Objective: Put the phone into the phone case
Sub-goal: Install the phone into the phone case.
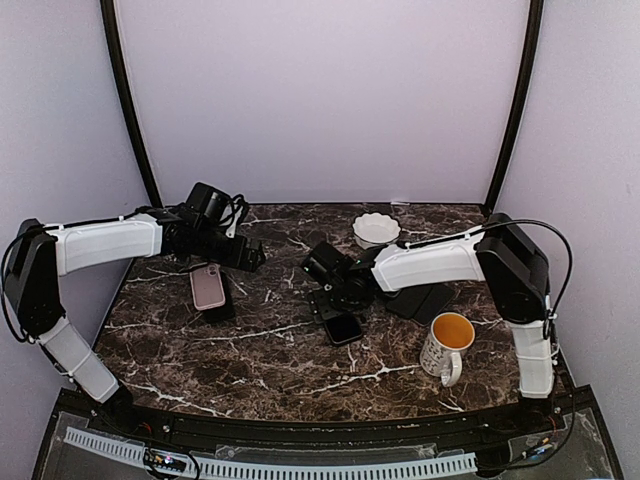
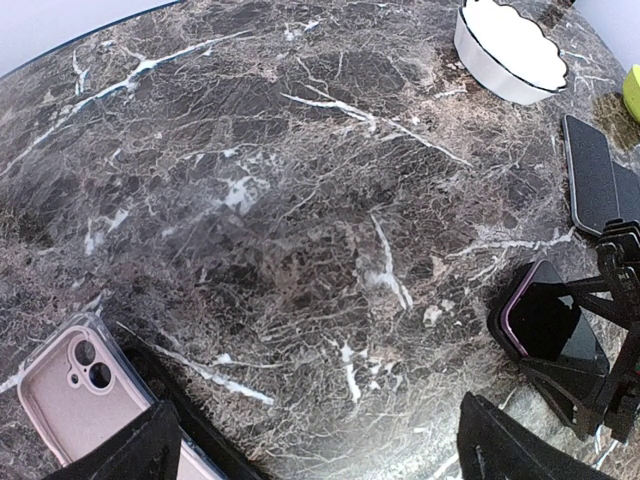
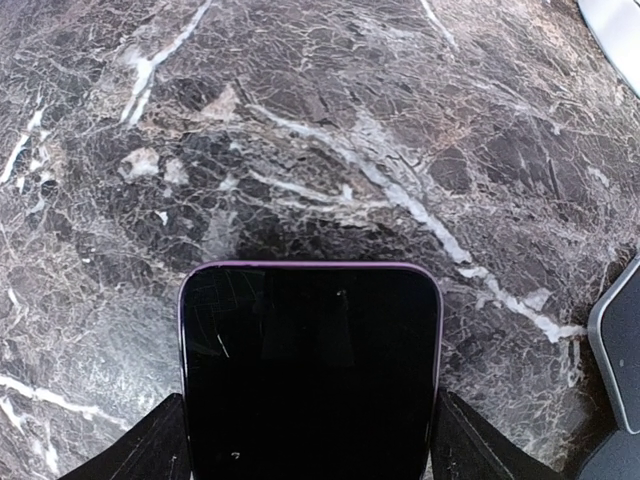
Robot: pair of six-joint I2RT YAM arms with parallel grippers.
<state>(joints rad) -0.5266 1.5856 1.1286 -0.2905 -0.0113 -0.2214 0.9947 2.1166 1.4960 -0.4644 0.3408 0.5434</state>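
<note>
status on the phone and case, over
Left gripper open, case by its finger, flat on table. Right gripper open around phone, screen up. Bowl and mug off to the side.

Bare marble (image 1: 250, 360) across the frame's lower centre and lower left, also between case (image 1: 208, 287) and phone (image 1: 343, 327). Obstacles: mug (image 1: 447, 345) lower right, bowl (image 1: 376, 228) upper centre, dark slab (image 1: 428, 302) centre-right.

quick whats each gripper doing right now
left gripper: open, holding nothing, with the phone case lying beside one finger.
right gripper: open around the phone.
</note>
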